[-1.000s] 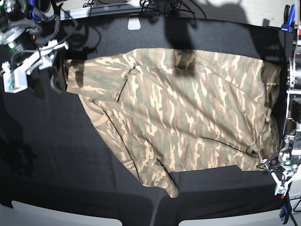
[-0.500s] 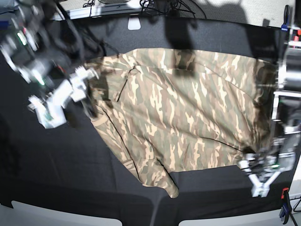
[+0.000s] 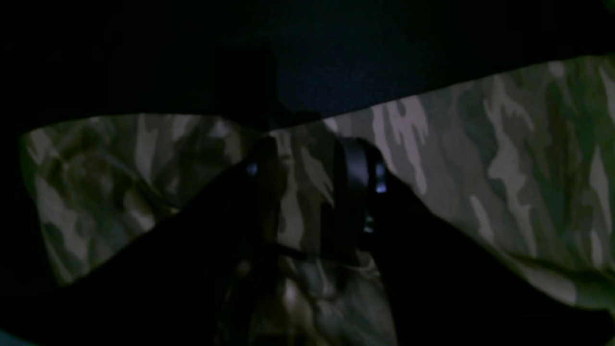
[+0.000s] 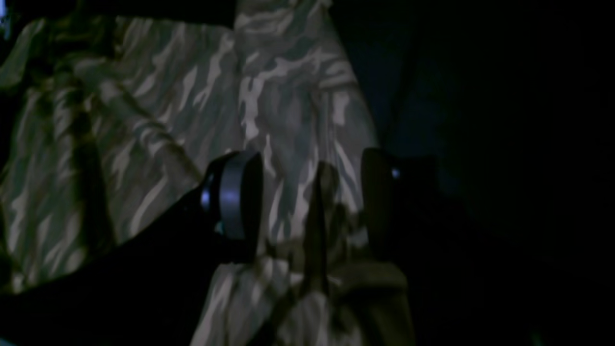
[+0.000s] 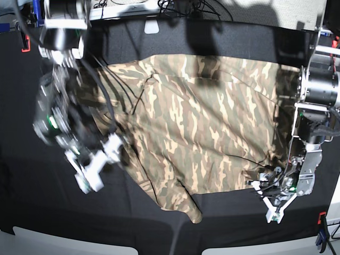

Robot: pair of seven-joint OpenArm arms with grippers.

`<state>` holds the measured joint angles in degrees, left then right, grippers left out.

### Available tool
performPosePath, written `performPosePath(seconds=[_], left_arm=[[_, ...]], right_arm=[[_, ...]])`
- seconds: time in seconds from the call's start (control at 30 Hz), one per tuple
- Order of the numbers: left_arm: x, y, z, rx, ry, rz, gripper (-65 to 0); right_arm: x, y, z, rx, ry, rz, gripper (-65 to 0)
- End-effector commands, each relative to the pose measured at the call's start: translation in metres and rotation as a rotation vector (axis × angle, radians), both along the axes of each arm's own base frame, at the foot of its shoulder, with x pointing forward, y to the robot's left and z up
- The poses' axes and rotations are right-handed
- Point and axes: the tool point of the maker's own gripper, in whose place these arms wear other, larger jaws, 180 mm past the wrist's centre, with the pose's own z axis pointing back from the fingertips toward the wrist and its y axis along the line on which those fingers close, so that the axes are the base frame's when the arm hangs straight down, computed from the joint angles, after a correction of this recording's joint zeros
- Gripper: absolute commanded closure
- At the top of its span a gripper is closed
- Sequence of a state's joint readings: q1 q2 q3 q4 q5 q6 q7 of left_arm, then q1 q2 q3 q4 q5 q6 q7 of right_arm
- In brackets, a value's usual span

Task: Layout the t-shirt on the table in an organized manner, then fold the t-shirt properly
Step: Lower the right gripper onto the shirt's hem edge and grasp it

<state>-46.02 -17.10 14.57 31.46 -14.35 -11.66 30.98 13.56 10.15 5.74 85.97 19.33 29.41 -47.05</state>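
The camouflage t-shirt [image 5: 207,133] lies spread, skewed and wrinkled on the black table [image 5: 53,212]. In the base view my right gripper [image 5: 119,154] hangs at the shirt's left edge. The right wrist view shows this gripper [image 4: 305,202] open, its fingers in the air above the t-shirt [image 4: 168,96]. My left gripper [image 5: 261,187] is at the shirt's near right corner. Seen from the left wrist, that gripper [image 3: 310,192] stands open, jaws apart over the hem of the t-shirt [image 3: 504,158], with fabric showing between them.
A white tag [image 5: 152,26] and cables [image 5: 180,8] sit at the table's far edge. A red clamp [image 5: 24,42] is at the far left and another clamp [image 5: 320,236] at the near right. Bare black cloth [image 3: 336,62] lies beyond the hem.
Both arms have swung in from the table's sides over the shirt: the right one down toward its left edge, the left one leftward to the near right corner. Jaw openings look unchanged.
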Motion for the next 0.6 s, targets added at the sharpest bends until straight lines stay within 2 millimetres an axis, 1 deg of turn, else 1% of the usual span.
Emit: performPosePath(seconds=[0.0,0.17,0.2,0.33,0.47,0.57], left_arm=[[0.017,0.002,0.028,-0.014,-0.07,0.009,-18.3],[0.008,0.001,0.013,-0.016,-0.043,0.009,-18.3],[0.004,0.001,0.007,-0.016,-0.033,0.009,-18.3],[-0.009,0.001,-0.012,-0.015,-0.007,0.008,-18.3],[-0.02,0.0,-0.028,-0.021,-0.002,0.006,-18.3],[-0.024,0.0,-0.033,-0.022,0.002,0.006,-18.3]], right_arm=[[0.019,0.006,0.022,0.018,-0.068,0.001,-31.8],[0.055,0.023,0.017,-0.041,-0.035,-0.01,-31.8],[0.062,0.023,0.015,-0.059,-0.026,-0.021,-31.8],[0.086,0.006,0.01,-0.11,-0.002,-0.13,-31.6],[0.092,0.003,-0.002,-0.127,0.037,-0.146,-31.6],[0.091,0.004,-0.016,-0.115,0.056,-0.145,-31.4]])
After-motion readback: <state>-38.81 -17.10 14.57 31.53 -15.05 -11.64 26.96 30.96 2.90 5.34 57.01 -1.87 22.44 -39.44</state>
